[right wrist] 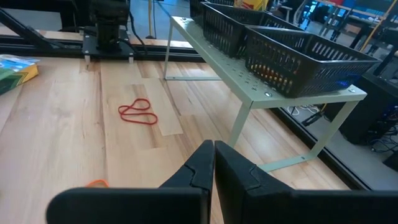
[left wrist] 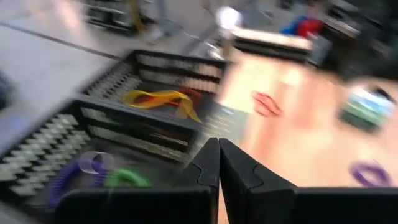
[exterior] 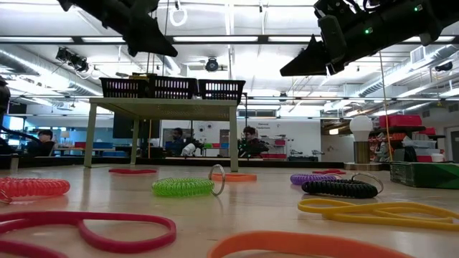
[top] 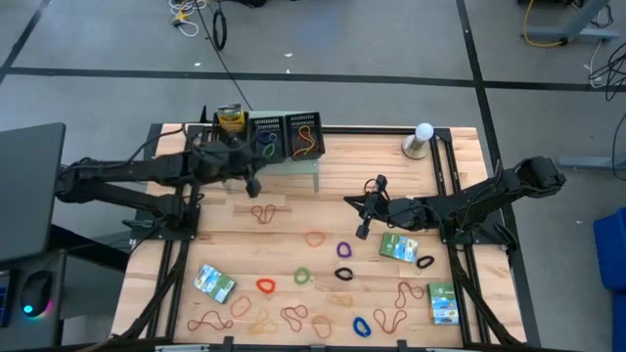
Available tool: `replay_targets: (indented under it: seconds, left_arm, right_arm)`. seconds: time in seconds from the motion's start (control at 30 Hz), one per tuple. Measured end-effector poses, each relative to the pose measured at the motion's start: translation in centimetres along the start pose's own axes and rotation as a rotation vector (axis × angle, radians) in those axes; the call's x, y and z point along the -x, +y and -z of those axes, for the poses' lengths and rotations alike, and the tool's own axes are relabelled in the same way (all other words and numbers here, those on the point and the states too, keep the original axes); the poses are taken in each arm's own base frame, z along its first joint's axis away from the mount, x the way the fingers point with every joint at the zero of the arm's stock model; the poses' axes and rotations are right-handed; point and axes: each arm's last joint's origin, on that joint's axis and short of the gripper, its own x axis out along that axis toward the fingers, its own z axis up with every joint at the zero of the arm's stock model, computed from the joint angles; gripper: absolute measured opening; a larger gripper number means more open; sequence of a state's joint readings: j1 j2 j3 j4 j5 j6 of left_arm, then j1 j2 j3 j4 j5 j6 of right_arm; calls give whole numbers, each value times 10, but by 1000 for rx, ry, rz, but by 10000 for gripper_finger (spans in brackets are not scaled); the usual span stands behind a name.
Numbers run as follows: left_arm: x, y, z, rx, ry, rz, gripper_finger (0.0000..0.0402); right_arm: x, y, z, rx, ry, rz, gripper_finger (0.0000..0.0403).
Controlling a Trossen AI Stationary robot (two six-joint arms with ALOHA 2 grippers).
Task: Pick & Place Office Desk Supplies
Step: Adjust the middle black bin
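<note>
Rubber bands lie scattered on the wooden table: a red one (top: 262, 212), an orange one (top: 314, 238), a purple coil (top: 344, 249), a green coil (exterior: 183, 187), and tan loops (top: 403, 293). Flat green packets (top: 213, 283) (top: 398, 246) (top: 443, 303) lie among them. My left gripper (top: 253, 186) (left wrist: 218, 163) is shut and empty, in the air in front of the shelf's black mesh trays (left wrist: 143, 118). These trays hold purple and green coils (left wrist: 93, 177) and yellow-orange bands (left wrist: 163, 99). My right gripper (top: 350, 201) (right wrist: 213, 157) is shut and empty above mid-table.
The pale-green perforated shelf (top: 298, 162) (right wrist: 249, 93) stands on legs at the far edge, with three trays on top. A yellow tin (top: 231, 118) sits at the far left and a white lamp (top: 422, 137) at the far right. Bare wood lies between shelf and bands.
</note>
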State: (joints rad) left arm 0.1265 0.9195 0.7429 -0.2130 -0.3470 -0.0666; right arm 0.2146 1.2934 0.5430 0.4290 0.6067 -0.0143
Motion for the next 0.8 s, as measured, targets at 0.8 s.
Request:
replay_targets:
  seconds: [0.8]
  left_arm:
    - [-22,1,23,-89,199,-249,8]
  right_arm:
    - [0,0,0,0,0,0,23]
